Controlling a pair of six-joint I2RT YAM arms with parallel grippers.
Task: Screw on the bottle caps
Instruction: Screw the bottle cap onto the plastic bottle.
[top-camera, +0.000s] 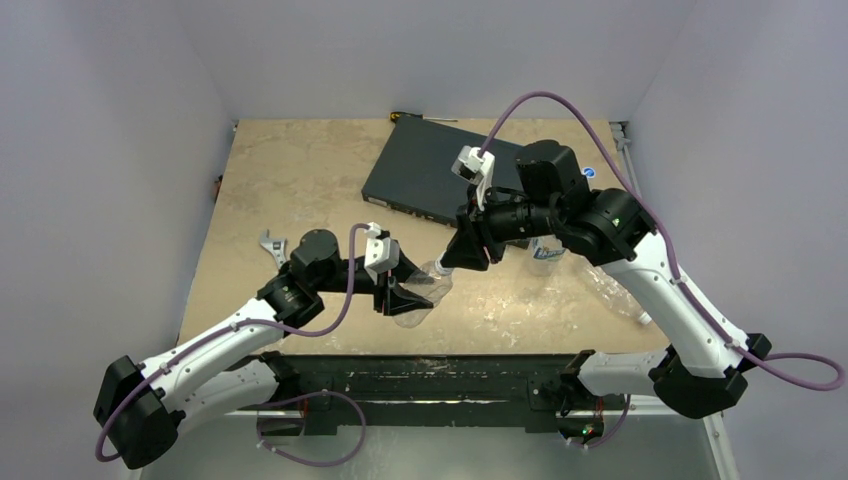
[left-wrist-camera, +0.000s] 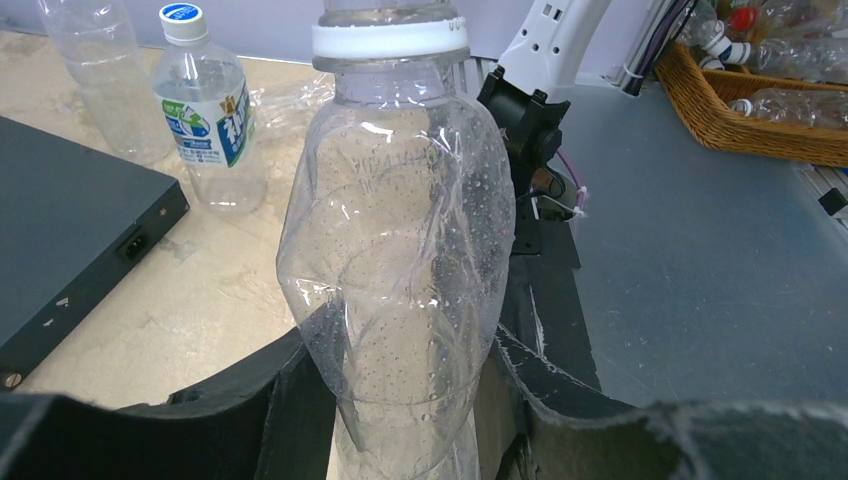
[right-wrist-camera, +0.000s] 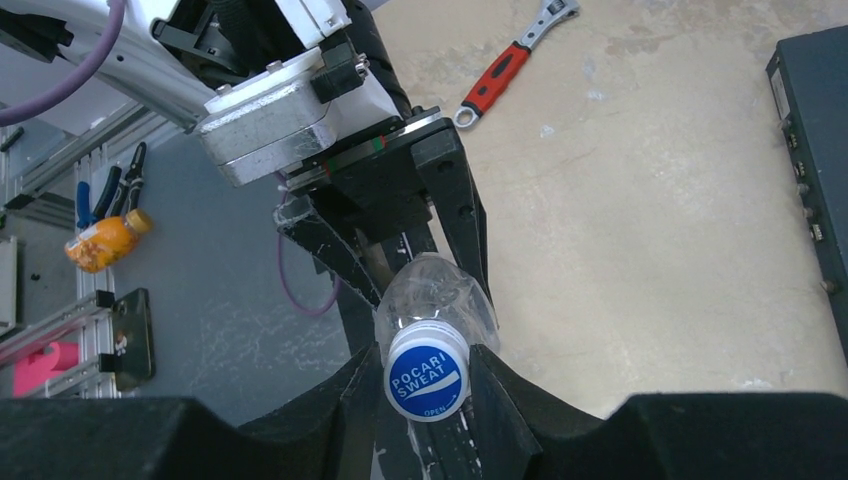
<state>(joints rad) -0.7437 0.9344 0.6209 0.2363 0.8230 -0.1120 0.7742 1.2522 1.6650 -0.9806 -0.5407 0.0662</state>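
Observation:
My left gripper (top-camera: 403, 297) (left-wrist-camera: 410, 400) is shut on the lower body of a crumpled clear bottle (top-camera: 428, 288) (left-wrist-camera: 400, 250), which it holds tilted off the table with its neck toward the right arm. A blue bottle cap (right-wrist-camera: 427, 378) with a white skirt (left-wrist-camera: 390, 42) sits on that neck. My right gripper (top-camera: 455, 262) (right-wrist-camera: 427, 368) comes in from the cap end, and its two black fingers press against both sides of the cap. A second bottle (left-wrist-camera: 205, 125) with a blue-white label stands on the table with its blue cap (left-wrist-camera: 182, 14) on.
A flat black box (top-camera: 440, 180) lies at the back. A red-handled wrench (top-camera: 272, 245) (right-wrist-camera: 510, 60) lies left of the left arm. More clear bottles (top-camera: 546, 255) (top-camera: 615, 290) sit under the right arm. A wicker basket (left-wrist-camera: 750, 115) stands off the table.

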